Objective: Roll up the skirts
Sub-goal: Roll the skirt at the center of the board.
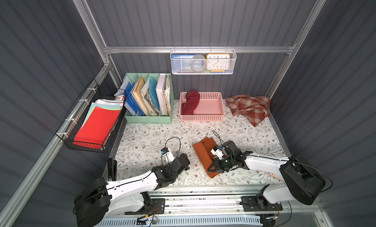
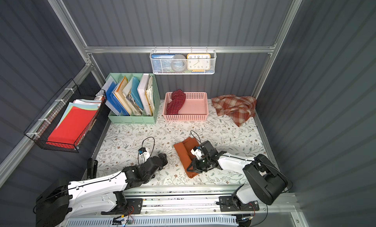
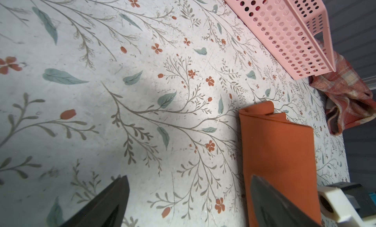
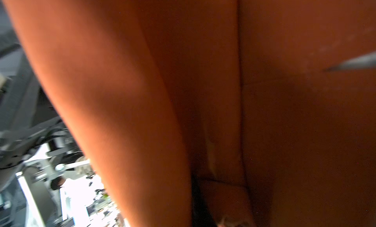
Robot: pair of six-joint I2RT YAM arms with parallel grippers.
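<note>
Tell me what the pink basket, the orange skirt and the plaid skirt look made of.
The pink basket: likely moulded plastic, matte, walls perforated with rows of round holes. The orange skirt: smooth plain cloth, soft folds. The plaid skirt: fuzzy, woolly-looking woven fabric, crumpled.

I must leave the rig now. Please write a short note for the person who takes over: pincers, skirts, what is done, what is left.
Left pincer: open, empty, low over the table beside the orange skirt.
Right pincer: shut on the orange skirt's near end.
Done: polka-dot skirt lies bundled in the pink basket, one end over its rim.
To do: finish the partly rolled orange skirt; roll the plaid skirt, crumpled in the back right corner.
</note>
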